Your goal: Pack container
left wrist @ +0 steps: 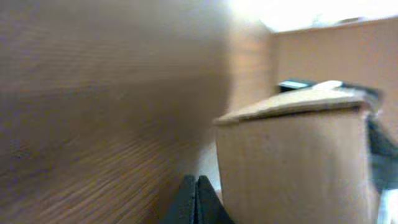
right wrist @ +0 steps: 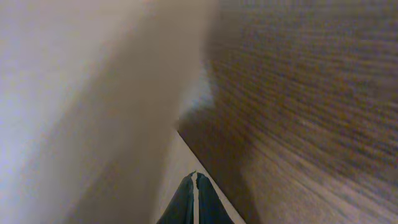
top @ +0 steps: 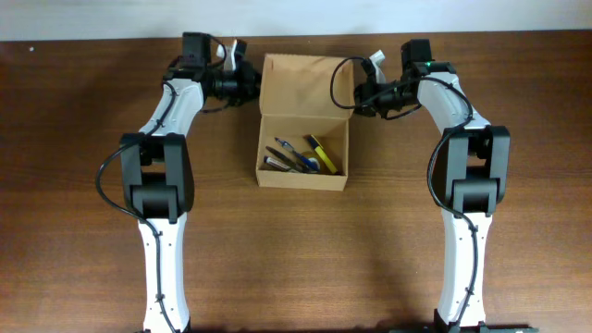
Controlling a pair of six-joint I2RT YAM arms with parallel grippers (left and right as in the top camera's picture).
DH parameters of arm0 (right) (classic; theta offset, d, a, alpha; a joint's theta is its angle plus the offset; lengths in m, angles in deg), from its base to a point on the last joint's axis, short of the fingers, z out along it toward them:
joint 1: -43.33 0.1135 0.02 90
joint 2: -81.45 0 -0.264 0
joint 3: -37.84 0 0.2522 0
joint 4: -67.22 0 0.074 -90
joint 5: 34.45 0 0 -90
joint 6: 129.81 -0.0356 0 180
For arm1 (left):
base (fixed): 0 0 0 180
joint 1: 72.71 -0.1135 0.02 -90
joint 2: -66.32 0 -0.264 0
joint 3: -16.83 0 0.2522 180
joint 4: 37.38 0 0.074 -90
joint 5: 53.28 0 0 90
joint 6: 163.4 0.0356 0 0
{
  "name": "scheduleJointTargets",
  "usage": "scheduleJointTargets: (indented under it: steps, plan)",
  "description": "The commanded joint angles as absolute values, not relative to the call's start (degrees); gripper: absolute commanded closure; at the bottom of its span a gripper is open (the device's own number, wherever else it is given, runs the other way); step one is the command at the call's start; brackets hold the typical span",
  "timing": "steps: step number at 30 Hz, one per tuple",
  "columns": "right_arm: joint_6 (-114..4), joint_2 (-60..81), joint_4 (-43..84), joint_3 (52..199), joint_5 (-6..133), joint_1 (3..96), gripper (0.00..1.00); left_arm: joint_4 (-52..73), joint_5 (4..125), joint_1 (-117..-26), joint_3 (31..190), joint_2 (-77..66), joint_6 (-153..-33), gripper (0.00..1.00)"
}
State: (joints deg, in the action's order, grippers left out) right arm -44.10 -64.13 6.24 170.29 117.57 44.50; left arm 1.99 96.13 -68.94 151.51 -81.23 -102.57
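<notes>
The tan cardboard container (top: 302,178) stands open at the table's middle, its flap lid (top: 301,85) raised at the back. Inside lie several pens and markers (top: 301,155), one yellow and one blue. My left gripper (top: 250,85) is shut at the lid's left edge. In the left wrist view its shut tips (left wrist: 196,182) sit just beside the cardboard (left wrist: 292,162). My right gripper (top: 359,95) is shut at the lid's right edge. In the right wrist view its tips (right wrist: 194,177) rest against the blurred cardboard (right wrist: 112,124).
The dark wooden table (top: 518,111) lies around the box. Its back edge meets a pale wall (top: 305,17) just behind the lid. Both arms reach in from the front, on either side of the box.
</notes>
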Motion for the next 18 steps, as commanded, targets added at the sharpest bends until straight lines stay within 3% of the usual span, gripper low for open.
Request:
scheduleJointTargets:
  steps: [1, 18]
  plan:
    - [-43.71, -64.35, 7.62, 169.88, 120.36, 44.74, 0.96, -1.09, 103.15, -69.16, 154.09, -81.97, -108.12, 0.98]
    - [-41.17, -60.02, 10.74, 176.70, 126.05, 43.58, 0.96, -2.19, 106.04, -69.18, 159.80, -81.97, -108.14, 0.98]
